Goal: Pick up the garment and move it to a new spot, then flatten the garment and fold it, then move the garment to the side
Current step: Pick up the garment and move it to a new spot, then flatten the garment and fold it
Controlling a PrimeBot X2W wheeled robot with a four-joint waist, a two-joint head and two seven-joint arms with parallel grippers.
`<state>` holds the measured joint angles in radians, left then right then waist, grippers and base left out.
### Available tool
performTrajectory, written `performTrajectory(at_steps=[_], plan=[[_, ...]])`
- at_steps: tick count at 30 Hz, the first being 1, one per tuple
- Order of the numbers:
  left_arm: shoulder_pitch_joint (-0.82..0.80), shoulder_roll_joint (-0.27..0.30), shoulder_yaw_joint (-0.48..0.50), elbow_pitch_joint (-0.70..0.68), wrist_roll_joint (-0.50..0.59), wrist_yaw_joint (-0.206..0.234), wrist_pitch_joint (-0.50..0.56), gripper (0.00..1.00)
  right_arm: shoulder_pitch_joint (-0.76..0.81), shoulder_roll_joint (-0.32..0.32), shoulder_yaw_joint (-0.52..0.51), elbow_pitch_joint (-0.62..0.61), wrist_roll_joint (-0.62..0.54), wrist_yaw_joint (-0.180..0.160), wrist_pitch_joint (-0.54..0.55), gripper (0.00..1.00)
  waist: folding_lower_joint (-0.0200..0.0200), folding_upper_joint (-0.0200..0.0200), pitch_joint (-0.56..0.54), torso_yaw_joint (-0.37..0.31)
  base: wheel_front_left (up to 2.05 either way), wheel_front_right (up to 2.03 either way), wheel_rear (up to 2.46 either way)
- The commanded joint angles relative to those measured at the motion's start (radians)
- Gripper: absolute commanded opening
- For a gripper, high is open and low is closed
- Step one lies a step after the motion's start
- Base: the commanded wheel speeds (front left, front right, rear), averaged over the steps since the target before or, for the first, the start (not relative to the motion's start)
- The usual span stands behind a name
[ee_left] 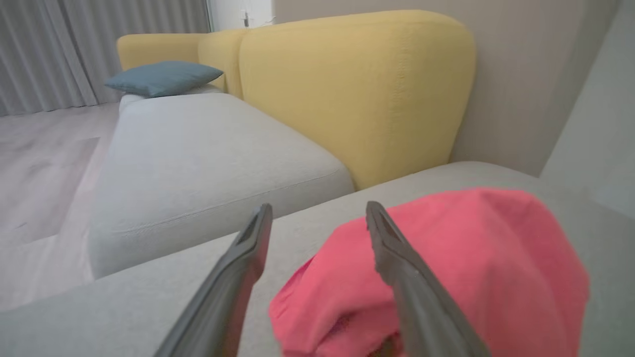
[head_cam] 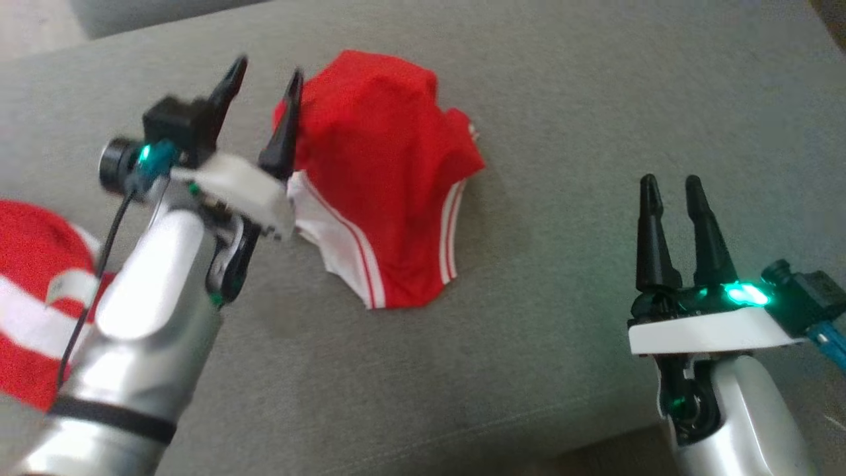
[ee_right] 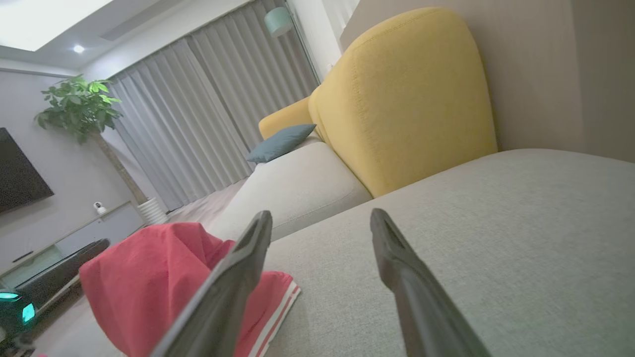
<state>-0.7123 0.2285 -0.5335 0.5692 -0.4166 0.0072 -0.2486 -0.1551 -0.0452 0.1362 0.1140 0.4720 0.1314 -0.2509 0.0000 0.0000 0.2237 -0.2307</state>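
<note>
Red garment [head_cam: 383, 178] sits bunched in a heap on the grey cushion [head_cam: 562, 132], centre-far. Our left gripper [head_cam: 268, 71] is wide open and empty, just beside the heap's left edge. Our right gripper [head_cam: 670, 182] is near right, fingers parted, empty, well apart from the garment. We judge this is the pickup: we should pinch a raised fold, not the cushion. We leave the second red cloth [head_cam: 33, 264], near left, alone.

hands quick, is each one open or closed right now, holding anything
Left hand: open, holding nothing, fingers right by the red garment.
Right hand: open, holding nothing, apart from the garment.
</note>
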Motion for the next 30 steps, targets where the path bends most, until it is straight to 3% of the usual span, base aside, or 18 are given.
performTrajectory(at_steps=[1,8,12,22,30], plan=[[-0.011,0.041,0.042,-0.036,-0.003,0.004,-0.011,1.00,-0.015,-0.005,0.015,-0.026,-0.009,-0.001,-0.011,1.00,0.0000,0.0000,-0.032,0.043,0.00,0.00,0.00],[0.163,0.093,0.124,-0.199,0.024,0.038,-0.013,1.00,0.014,-0.005,0.007,0.018,-0.050,-0.001,-0.011,1.00,0.0000,0.0000,-0.098,0.147,0.00,0.00,0.00],[0.296,0.091,0.167,-0.293,0.040,0.060,-0.013,1.00,0.042,-0.005,-0.006,0.047,-0.076,-0.001,-0.011,1.00,0.0000,0.0000,-0.136,0.199,0.00,0.00,0.00],[0.572,-0.006,0.283,-0.444,0.099,0.115,-0.013,1.00,0.102,-0.005,-0.017,0.106,-0.101,-0.001,-0.011,1.00,0.0000,0.0000,-0.209,0.263,0.00,0.00,0.00],[0.626,-0.058,0.330,-0.464,0.168,0.065,-0.013,1.00,0.100,-0.005,-0.012,0.136,-0.101,-0.001,-0.011,1.00,0.0000,0.0000,-0.201,0.293,0.00,0.00,0.00]])
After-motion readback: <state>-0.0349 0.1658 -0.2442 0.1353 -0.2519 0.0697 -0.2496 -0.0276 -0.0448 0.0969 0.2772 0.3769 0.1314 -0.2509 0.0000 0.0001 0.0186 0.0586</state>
